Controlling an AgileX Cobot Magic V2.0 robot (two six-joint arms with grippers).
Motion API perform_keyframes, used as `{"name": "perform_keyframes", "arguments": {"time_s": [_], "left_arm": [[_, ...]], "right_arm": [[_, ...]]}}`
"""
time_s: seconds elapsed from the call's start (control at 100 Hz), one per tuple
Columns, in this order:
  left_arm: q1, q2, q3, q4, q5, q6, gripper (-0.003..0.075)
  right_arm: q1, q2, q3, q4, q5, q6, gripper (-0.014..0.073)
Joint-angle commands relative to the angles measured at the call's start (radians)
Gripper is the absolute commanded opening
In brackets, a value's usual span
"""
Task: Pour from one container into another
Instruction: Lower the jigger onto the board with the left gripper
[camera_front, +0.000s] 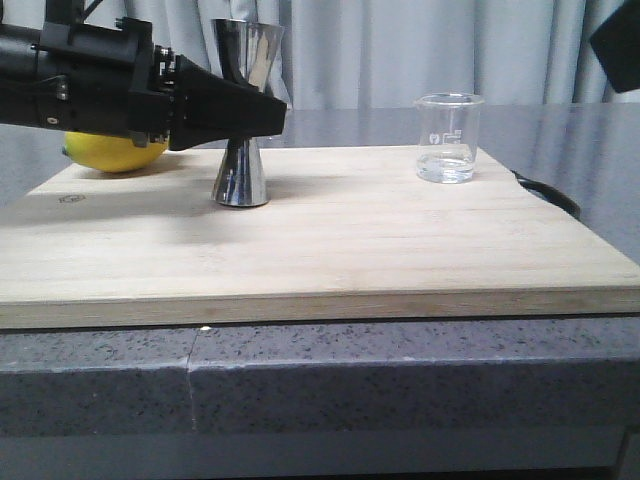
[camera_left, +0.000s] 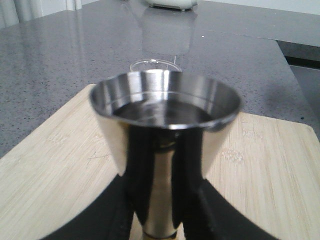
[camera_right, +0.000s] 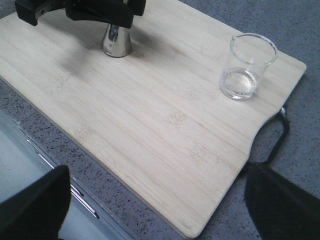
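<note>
We've got our left gripper (camera_front: 262, 115) clamped at the jigger's (camera_front: 240, 175) waist, prob. to steady it upright on the board (camera_front: 330, 250) for pouring. Beaker (camera_front: 448, 138) stands well apart to that gripper's right, untouched. Right gripper (camera_right: 150, 200) hangs above w/ fingers spread wide, holding nothing.

Jigger (camera_front: 243, 110) waist hidden behind left gripper (camera_front: 262, 115) in front view; jaw contact cannot be confirmed. Lemon (camera_front: 113, 152) mostly concealed by the arm. Beaker (camera_left: 152, 64) largely hidden behind jigger rim in left wrist view. Right gripper (camera_right: 160, 200) fingertips cut off at frame edge.
</note>
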Motion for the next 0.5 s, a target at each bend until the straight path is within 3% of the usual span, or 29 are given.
{"name": "perform_keyframes", "arguments": {"time_s": [0.0, 0.26, 0.49], "left_arm": [[0.003, -0.040, -0.027, -0.050, 0.098, -0.004, 0.0223], [0.003, -0.040, -0.027, -0.049, 0.098, -0.004, 0.0251], [0.003, -0.040, -0.027, -0.044, 0.091, -0.013, 0.0437]], "right_arm": [[-0.005, -0.006, -0.022, -0.003, -0.070, -0.010, 0.0638], [-0.005, -0.006, -0.022, -0.003, -0.070, -0.010, 0.0638], [-0.005, -0.006, -0.022, -0.005, -0.070, -0.010, 0.0638]]}}
